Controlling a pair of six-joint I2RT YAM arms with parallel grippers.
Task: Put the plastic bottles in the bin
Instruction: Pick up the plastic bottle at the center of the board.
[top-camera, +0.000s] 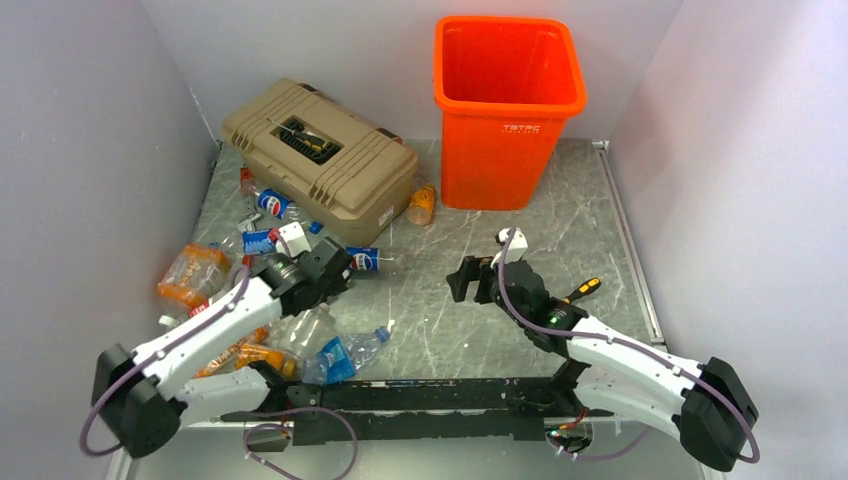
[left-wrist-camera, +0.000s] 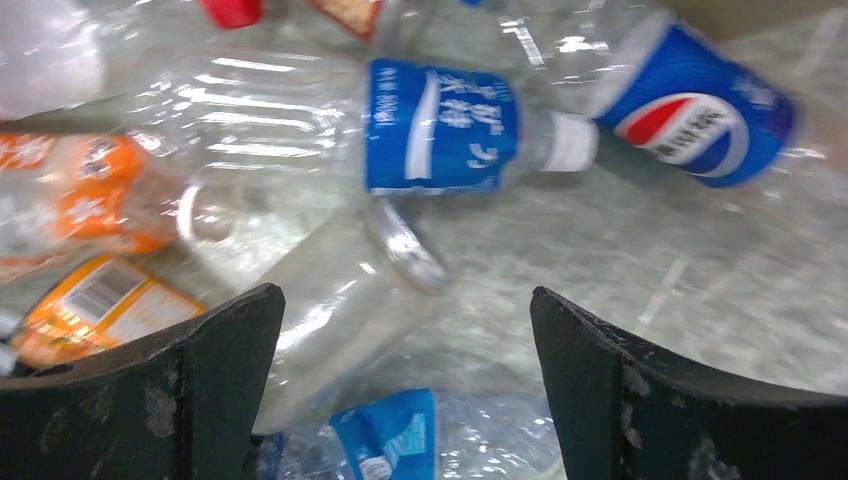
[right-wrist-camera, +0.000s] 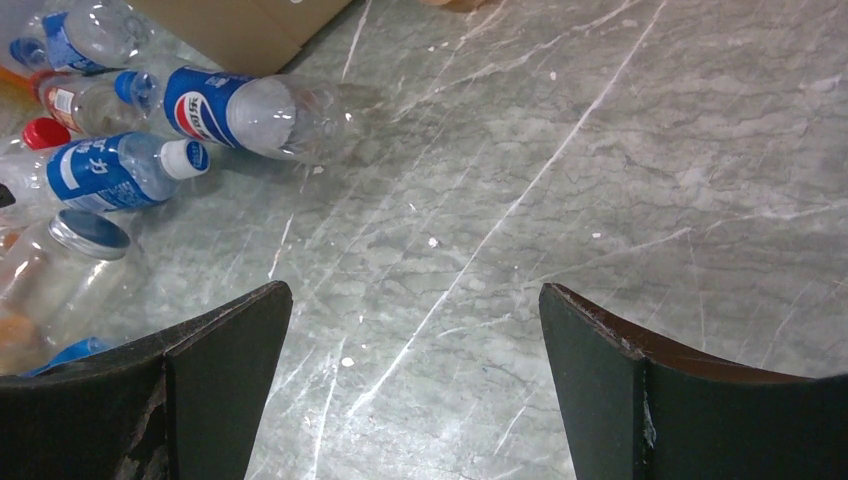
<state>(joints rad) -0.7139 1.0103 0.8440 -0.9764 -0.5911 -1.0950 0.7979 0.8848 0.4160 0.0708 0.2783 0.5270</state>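
Reach step: left end effector (left-wrist-camera: 405, 300), jaws wide and empty, hangs over the plastic bottles (left-wrist-camera: 440, 125) heaped well left of the bin (top-camera: 500, 160); right end effector (right-wrist-camera: 415, 295), equally wide, empty, hovers before the bin. Next likely calls for lowering and closing on one bottle

We read this as a robotics lab cell: plain white panels (top-camera: 80, 150) box in a grey marble-look bench (top-camera: 560, 210), a left arm (top-camera: 200, 335) and right arm (top-camera: 625, 352) sit on a black rail (top-camera: 430, 397) at the frame's bottom, plastic bottles (top-camera: 340, 355) heaped left.
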